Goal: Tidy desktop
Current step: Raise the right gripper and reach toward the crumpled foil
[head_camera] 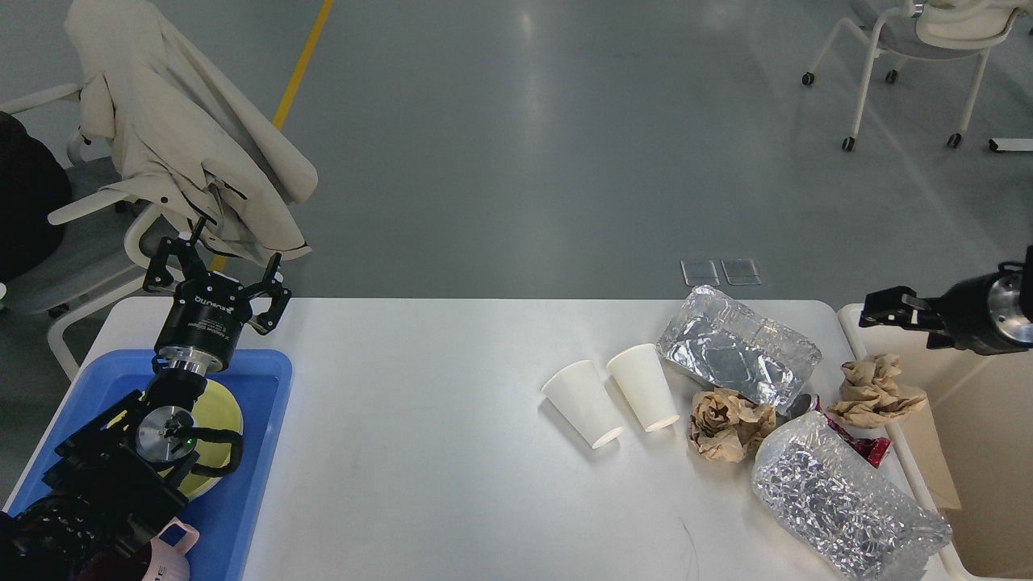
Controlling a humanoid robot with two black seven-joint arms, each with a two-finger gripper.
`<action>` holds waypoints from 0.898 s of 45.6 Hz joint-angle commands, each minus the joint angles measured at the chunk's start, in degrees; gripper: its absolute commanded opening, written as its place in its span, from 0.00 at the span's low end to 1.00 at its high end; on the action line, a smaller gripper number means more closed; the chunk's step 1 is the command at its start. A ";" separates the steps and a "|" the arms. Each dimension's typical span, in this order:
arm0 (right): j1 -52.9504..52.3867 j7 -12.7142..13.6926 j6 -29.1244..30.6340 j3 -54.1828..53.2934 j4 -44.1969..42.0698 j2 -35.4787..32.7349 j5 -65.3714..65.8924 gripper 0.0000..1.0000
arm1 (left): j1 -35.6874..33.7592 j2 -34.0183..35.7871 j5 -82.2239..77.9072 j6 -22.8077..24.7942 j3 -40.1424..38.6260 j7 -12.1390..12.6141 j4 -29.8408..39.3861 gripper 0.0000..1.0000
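Clutter sits in the lower right of the frame, on the right end of the desk (420, 452): two white paper cups (617, 399) lying tipped on their sides, long axes running from upper left to lower right, mouths toward the lower right; a foil tray (738, 347) behind them; a brown paper wad (726, 424) just beside the cups; a second brown wad (876, 391) at the desk's right edge; a bundle of crumpled silver foil nearest the bottom edge, with something red showing under it.

Our right hand (880, 311) enters from the right edge, at mid-height, above the cream bin (976, 452). It is dark and seen nearly end-on; we cannot tell how far its fingers are parted, and nothing appears held. The clutter lies to its lower left, the second wad closest. We judge the right arm the nearer one for all of this rubbish.

Our left hand (214, 270) is at left, above the far rim of the blue tray (242, 484), fingers spread wide, empty. A yellow dish (218, 415) lies in that tray.

Desk white, matte, bare across the middle. Grey floor beyond; a chair with a beige coat (181, 121) upper left, another chair (912, 48) upper right.
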State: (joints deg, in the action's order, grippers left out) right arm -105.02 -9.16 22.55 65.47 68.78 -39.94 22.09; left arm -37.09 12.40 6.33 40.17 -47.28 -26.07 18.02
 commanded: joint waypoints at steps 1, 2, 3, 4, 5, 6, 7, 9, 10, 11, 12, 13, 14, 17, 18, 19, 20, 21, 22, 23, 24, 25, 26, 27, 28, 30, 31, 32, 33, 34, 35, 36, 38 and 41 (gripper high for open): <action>-24.59 -0.42 15.04 2.74 8.56 3.99 0.24 1.00 | 0.00 -0.01 -0.01 0.00 0.00 0.05 0.00 1.00; -27.32 -0.51 18.11 2.74 8.65 4.61 0.32 1.00 | 0.00 -0.01 -0.01 0.00 0.00 0.05 0.00 1.00; -30.04 -0.68 21.80 2.65 8.56 5.05 0.41 1.00 | 0.00 -0.01 -0.01 0.00 0.00 0.05 0.00 1.00; -32.16 -0.94 24.71 2.48 8.39 5.31 0.41 1.00 | 0.00 -0.01 -0.01 0.00 0.00 0.05 0.00 1.00; -34.18 -1.47 27.96 2.21 8.21 5.40 0.41 1.00 | 0.00 -0.01 -0.01 0.00 0.00 0.05 0.00 1.00; -36.03 -2.08 30.86 1.78 8.03 5.40 0.50 1.00 | 0.00 -0.01 -0.01 0.00 0.00 0.05 0.00 1.00; -37.70 -2.87 32.45 1.16 7.77 5.49 0.67 1.00 | 0.00 -0.01 -0.01 0.00 0.00 0.05 0.00 1.00; -40.69 -4.19 32.45 -0.24 7.59 5.49 1.72 1.00 | 0.00 -0.01 -0.01 0.00 0.00 0.05 0.00 1.00; -42.01 -4.63 32.45 -1.03 7.68 5.40 2.51 1.00 | 0.00 -0.01 -0.01 0.00 0.00 0.05 0.00 1.00; -43.24 -4.90 32.45 -1.82 7.94 5.06 3.39 1.00 | 0.00 -0.01 -0.01 0.00 0.00 0.05 0.00 1.00; -44.38 -4.90 32.45 -2.35 8.03 4.70 4.27 1.00 | 0.00 -0.01 -0.01 0.00 0.00 0.05 0.00 1.00; -45.27 -4.99 32.45 -2.71 8.12 4.44 5.15 1.00 | 0.00 -0.01 -0.01 0.00 0.00 0.05 0.00 1.00; -45.88 -4.99 32.45 -2.89 8.12 4.09 5.77 1.00 | 0.00 -0.01 -0.01 0.00 0.00 0.05 0.00 1.00; -46.50 -4.99 32.45 -2.98 8.21 2.60 7.26 1.00 | 0.00 -0.01 -0.01 0.00 -0.09 0.05 0.00 1.00; -46.42 -4.99 32.45 -2.98 8.21 2.33 7.62 1.00 | 0.00 -0.01 -0.01 0.00 0.00 0.05 0.00 1.00; -46.42 -4.99 32.45 -2.98 8.21 2.07 7.97 1.00 | 0.00 -0.01 -0.01 0.00 0.00 0.05 0.00 1.00; -46.16 -4.99 32.45 -2.89 8.21 1.98 8.15 1.00 | 0.00 0.08 -0.01 0.00 -0.09 0.05 0.00 1.00; -45.81 -4.99 32.45 -2.80 8.21 1.89 8.23 1.00 | 0.00 0.00 -0.01 0.00 0.00 0.05 0.00 1.00; -45.45 -4.90 32.45 -2.71 8.21 1.80 8.23 1.00 | 0.00 -0.01 -0.01 0.00 -0.09 0.05 0.00 1.00; -45.02 -4.81 32.45 -2.62 8.12 1.63 8.23 1.00 | 0.00 -0.01 -0.01 0.00 -0.09 0.05 0.00 1.00; -44.05 -4.64 32.45 -2.62 8.03 1.62 8.23 1.00 | 0.00 -0.01 -0.01 0.00 0.00 0.05 0.00 1.00; -42.56 -4.55 32.45 -2.62 7.95 1.62 8.23 1.00 | 0.00 -0.01 -0.01 0.00 0.00 0.05 0.00 1.00; -40.29 -4.38 32.45 -2.54 7.77 1.71 8.32 1.00 | 0.00 -0.01 -0.01 0.00 -0.09 0.05 0.00 1.00; -37.48 -4.29 32.45 -2.27 7.51 1.89 8.32 1.00 | 0.00 -0.01 -0.01 0.00 0.00 0.05 0.00 1.00; -34.58 -4.11 32.45 -2.19 7.24 2.06 8.32 1.00 | 0.00 -0.01 -0.01 0.00 0.00 0.05 0.00 1.00; -27.73 -3.76 25.32 -2.01 5.58 2.41 8.24 1.00 | 0.00 -0.01 -0.01 0.00 0.00 0.05 0.00 1.00; -23.87 -3.41 20.22 -1.83 4.18 2.85 8.06 1.00 | 0.00 -0.01 -0.01 0.00 0.00 0.05 0.00 1.00; -20.00 -2.97 15.64 -1.66 2.69 3.46 7.71 1.00 | 0.00 -0.01 -0.01 0.00 0.00 0.05 0.00 1.00; -16.05 -2.36 11.51 -1.40 1.19 4.51 7.45 1.00 | 0.00 -0.01 -0.01 0.00 0.00 0.05 0.00 1.00; -12.18 -1.74 7.99 -1.22 -0.74 5.74 7.01 1.00 | 0.00 -0.01 -0.01 0.00 0.00 0.05 0.00 1.00; -8.31 -1.13 5.25 -1.57 -2.84 7.15 6.31 1.00 | 0.00 -0.01 -0.01 0.00 0.00 0.05 0.00 1.00; -4.44 -0.43 3.14 -1.92 -4.95 8.55 5.17 1.00 | 0.00 -0.01 -0.01 0.00 0.00 0.05 0.00 1.00; 1.98 1.16 0.66 -2.18 -9.09 11.37 1.66 1.00 | 0.00 -0.01 -0.01 0.00 0.00 0.05 0.00 1.00; 9.98 3.09 -1.71 -2.53 -13.75 14.27 -4.14 1.00 | 0.00 -0.01 -0.01 0.00 0.00 0.05 0.00 1.00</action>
State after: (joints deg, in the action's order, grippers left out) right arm -110.20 -9.43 27.51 63.63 63.68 -31.24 26.22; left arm -37.09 12.39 6.33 40.17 -47.31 -26.01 18.01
